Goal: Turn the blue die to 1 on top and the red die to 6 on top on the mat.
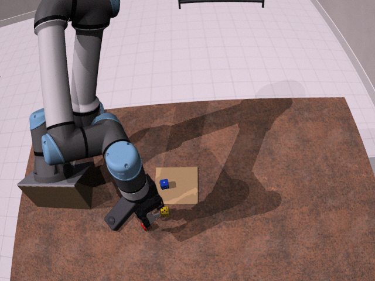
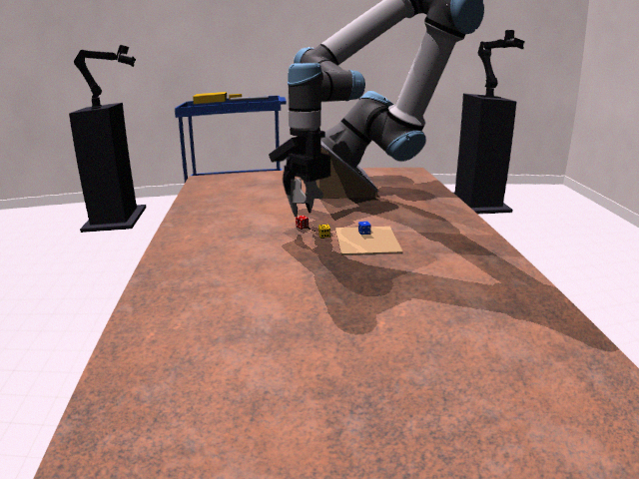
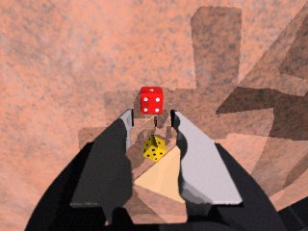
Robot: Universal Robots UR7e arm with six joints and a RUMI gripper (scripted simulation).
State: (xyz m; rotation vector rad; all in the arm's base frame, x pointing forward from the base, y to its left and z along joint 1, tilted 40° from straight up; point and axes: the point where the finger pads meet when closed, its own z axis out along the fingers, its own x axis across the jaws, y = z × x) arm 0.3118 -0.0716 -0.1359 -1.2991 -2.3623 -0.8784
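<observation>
Gripper hangs over the red die, its turn to 6 still to be made

The gripper (image 1: 153,221) (image 2: 303,212) (image 3: 152,110) is partly open, with nothing between its fingers, above the red die (image 1: 145,228) (image 2: 302,223) (image 3: 152,102), which lies off the mat (image 1: 187,184) (image 2: 371,244) (image 3: 164,180), farther from it than the yellow die (image 1: 164,211) (image 2: 323,231) (image 3: 154,148). That yellow one sits just outside the mat's edge, 5 up. The blue die (image 1: 164,184) (image 2: 363,228) rests on the mat, near its robot-side edge, with 1 up.

Red seems to have 4 on top and 1 on a side, so 6 should be on the hidden side opposite. I judge that a single quarter turn would do: centre the fingers over it, widen if needed, descend straight and pinch the two sides flanking the 1. Lift well clear, tip the 1 face downward, then lower onto the mat away from blue and release only once it sits flat. Yellow is close enough to be knocked, so keep the descent narrow.

Count: three dice, one of each colour; one mat, bearing one die; two dice off it; one gripper.
</observation>
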